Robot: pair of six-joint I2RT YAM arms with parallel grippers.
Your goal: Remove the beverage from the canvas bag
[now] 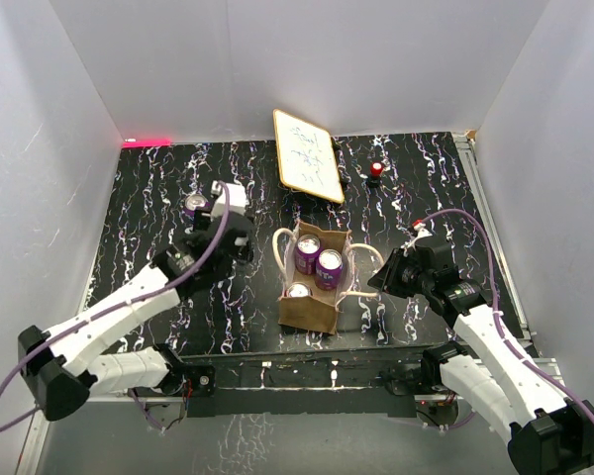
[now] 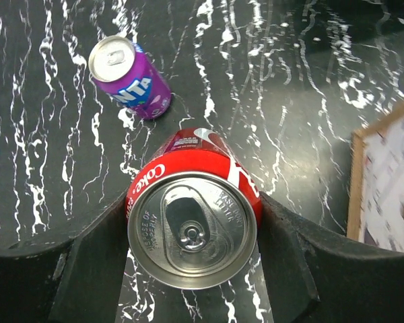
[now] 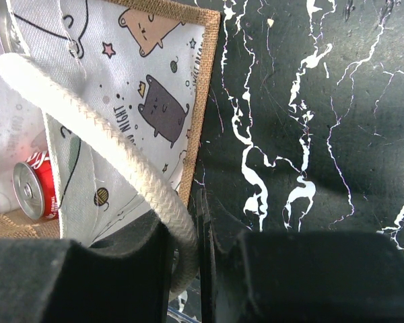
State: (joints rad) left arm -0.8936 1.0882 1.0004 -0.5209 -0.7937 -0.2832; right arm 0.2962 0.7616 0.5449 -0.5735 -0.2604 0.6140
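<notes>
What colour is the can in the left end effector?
Red, white lettering; the Coke can shows best in left wrist view.

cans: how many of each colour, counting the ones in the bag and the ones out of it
purple cans: 3 (two in the canvas bag, one on the table)
red cans: 2 (one in the left claw, one in the bag)
total: 5
</notes>
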